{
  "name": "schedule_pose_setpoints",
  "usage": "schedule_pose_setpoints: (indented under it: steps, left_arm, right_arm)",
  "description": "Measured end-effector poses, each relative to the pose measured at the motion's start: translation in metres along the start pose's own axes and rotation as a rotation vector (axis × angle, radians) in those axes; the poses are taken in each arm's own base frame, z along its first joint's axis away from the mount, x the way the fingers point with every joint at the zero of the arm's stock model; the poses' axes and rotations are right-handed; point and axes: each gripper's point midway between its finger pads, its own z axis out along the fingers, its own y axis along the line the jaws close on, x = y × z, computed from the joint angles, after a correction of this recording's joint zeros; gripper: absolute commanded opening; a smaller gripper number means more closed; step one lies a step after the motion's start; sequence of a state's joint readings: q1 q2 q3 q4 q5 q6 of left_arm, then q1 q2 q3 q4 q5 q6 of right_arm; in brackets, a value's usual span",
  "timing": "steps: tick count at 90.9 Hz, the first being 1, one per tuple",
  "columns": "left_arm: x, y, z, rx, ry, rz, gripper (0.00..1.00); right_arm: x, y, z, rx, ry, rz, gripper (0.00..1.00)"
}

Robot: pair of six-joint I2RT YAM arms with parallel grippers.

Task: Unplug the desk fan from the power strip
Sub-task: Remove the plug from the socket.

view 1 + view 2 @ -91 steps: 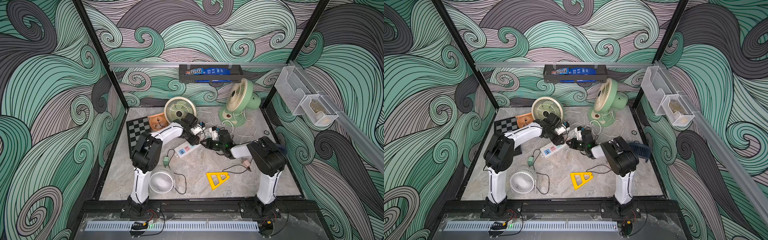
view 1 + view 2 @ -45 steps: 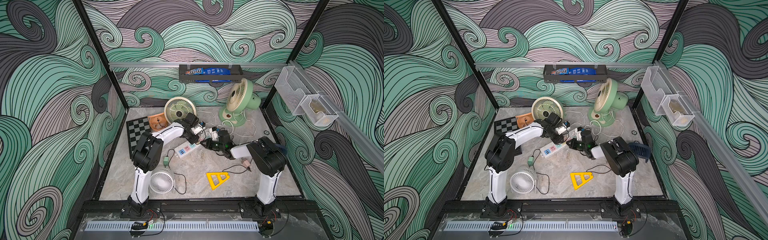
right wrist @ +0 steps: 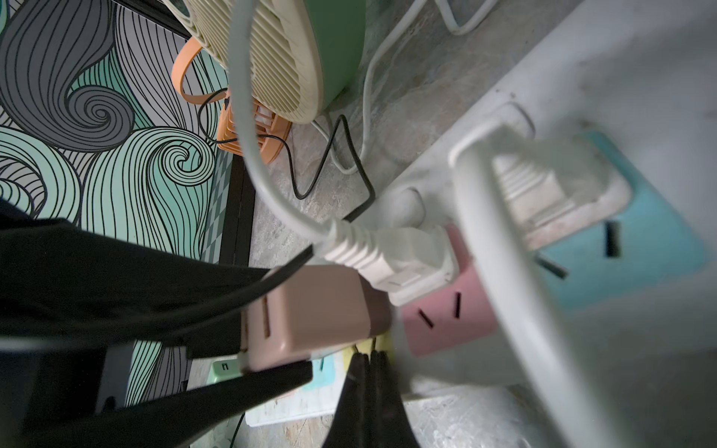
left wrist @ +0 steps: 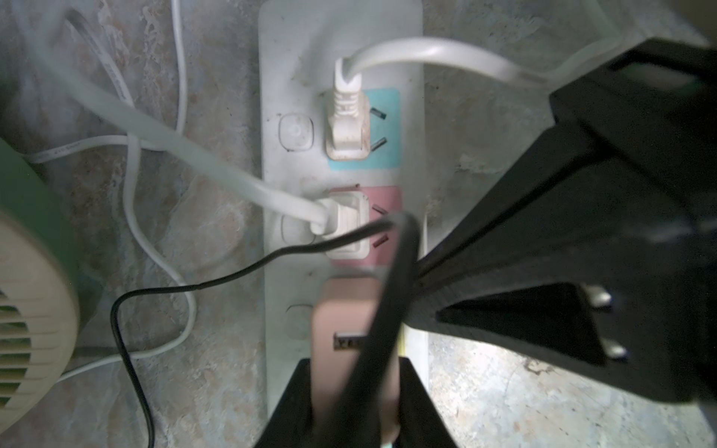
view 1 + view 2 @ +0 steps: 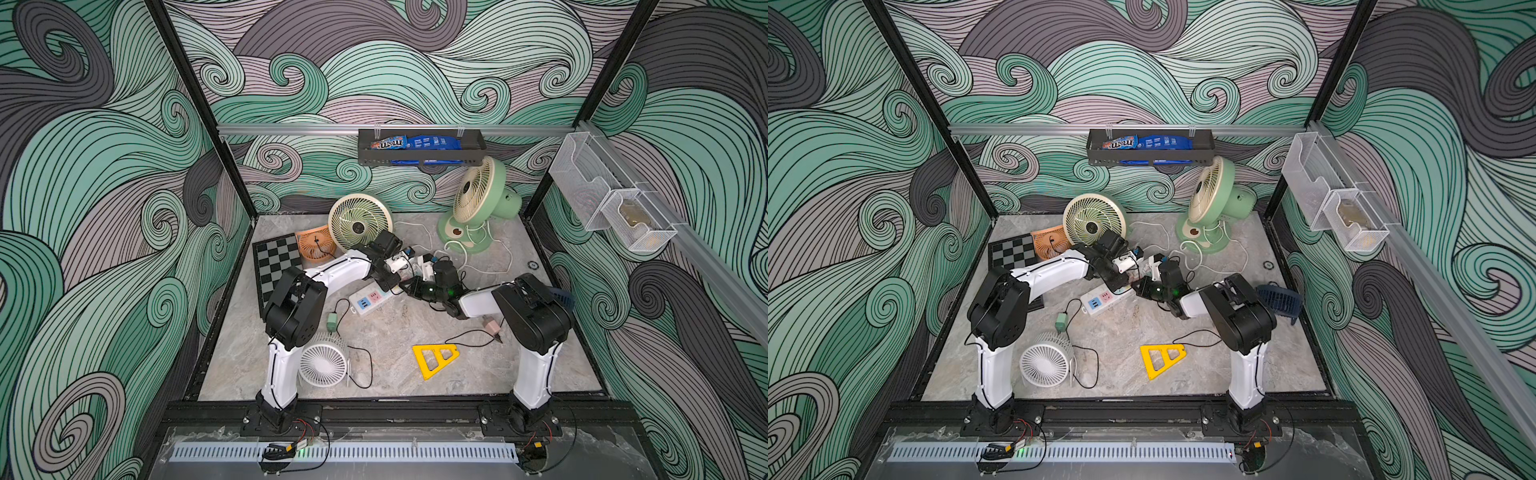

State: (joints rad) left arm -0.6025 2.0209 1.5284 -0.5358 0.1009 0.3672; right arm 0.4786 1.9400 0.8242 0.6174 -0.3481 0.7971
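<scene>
- The power strip [image 5: 370, 300] lies mid-table, slanting between the two arms, just nearer than the cream fan [image 5: 359, 222].
- The left gripper [image 4: 353, 372] pinches a pink adapter [image 3: 310, 314] with a black cord [image 4: 194, 287], over the strip's yellow socket.
- The right gripper [image 3: 368, 372] has its jaws pressed together, tips down on the strip beside that adapter.
- White plugs [image 4: 347, 128] sit in the blue and pink sockets.

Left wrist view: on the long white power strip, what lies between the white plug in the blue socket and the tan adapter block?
A second white plug in the pink socket, crossed by a thin black cable; left wrist view.
</scene>
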Motion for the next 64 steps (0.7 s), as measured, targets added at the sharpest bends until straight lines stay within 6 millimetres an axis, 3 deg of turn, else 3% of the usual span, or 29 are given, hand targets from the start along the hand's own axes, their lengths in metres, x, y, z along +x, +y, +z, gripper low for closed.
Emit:
schedule_pose_setpoints:
  steps: [40, 64]
  left_arm:
    - [0.002, 0.010, -0.001, -0.006, 0.013, -0.019, 0.00]
    - [0.001, 0.003, 0.000, -0.052, 0.000, 0.043, 0.00]
  right_arm:
    - [-0.002, 0.000, 0.004, -0.004, -0.003, 0.002, 0.00]
    - [-0.003, 0.001, 0.007, -0.018, -0.007, 0.001, 0.00]
